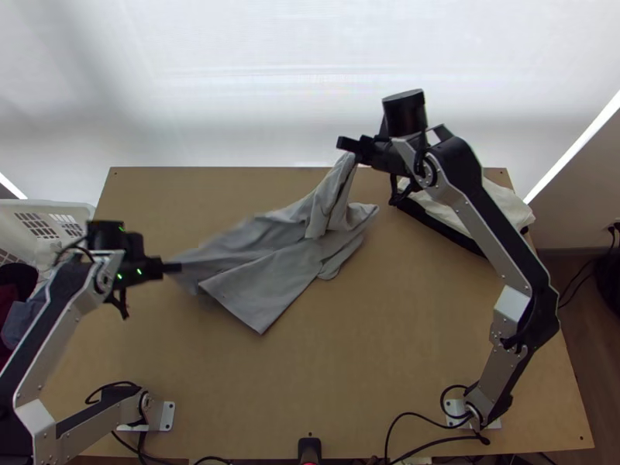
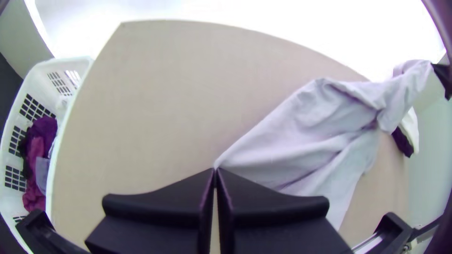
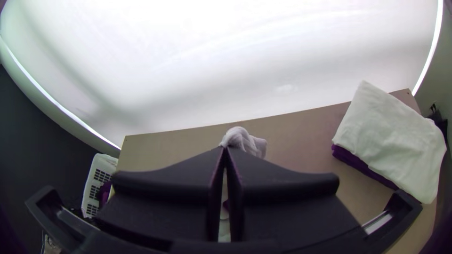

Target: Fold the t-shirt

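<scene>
- My left arm (image 1: 45,333) sits at the table's (image 1: 403,372) left, its gripper (image 1: 172,267) closed on one end of the grey t-shirt (image 1: 263,263).
- My right arm (image 1: 486,236) extends to the far edge, its gripper (image 1: 350,147) pinched shut on a raised end.
- Between them the shirt lies creased and bunched.
- White basket (image 1: 46,206) beside my left arm; folded pile (image 3: 391,141) partly beneath my right.

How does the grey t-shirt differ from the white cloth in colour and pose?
The t-shirt is grey, the white cloth plain white. The t-shirt stretches, creased, between left hand and right hand; the white cloth lies compact on dark cloth, unheld. Both are fabric.
</scene>
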### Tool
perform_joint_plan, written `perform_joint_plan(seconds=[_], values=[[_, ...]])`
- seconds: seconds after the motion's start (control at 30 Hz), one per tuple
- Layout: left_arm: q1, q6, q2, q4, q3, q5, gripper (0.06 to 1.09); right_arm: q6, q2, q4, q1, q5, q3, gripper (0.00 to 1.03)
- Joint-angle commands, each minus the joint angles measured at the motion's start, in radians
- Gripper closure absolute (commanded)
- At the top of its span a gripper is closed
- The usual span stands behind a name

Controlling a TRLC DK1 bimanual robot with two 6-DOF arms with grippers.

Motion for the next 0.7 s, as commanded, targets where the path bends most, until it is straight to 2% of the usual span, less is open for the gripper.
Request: perform_joint_plan(seconds=[0.0,0.37,0.5,0.67], values=[[0.041,-0.037,-0.005,-0.001,0.107,-0.01,1.04,-0.02,-0.04,0.02,-0.014,0.023,0.063,1.0],[0.133,-0.112,0.075,0.025,0.476,-0.041,1.04,-0.092,-0.029,0.129,-0.057,0.08,0.168,1.0],[0.145,-0.155,0.047,0.194,0.545,-0.039,1.05,-0.156,-0.045,0.247,-0.097,0.134,0.168,1.0],[0.17,-0.247,0.029,0.347,0.623,-0.042,1.05,-0.294,-0.089,0.433,-0.152,0.169,0.155,1.0]])
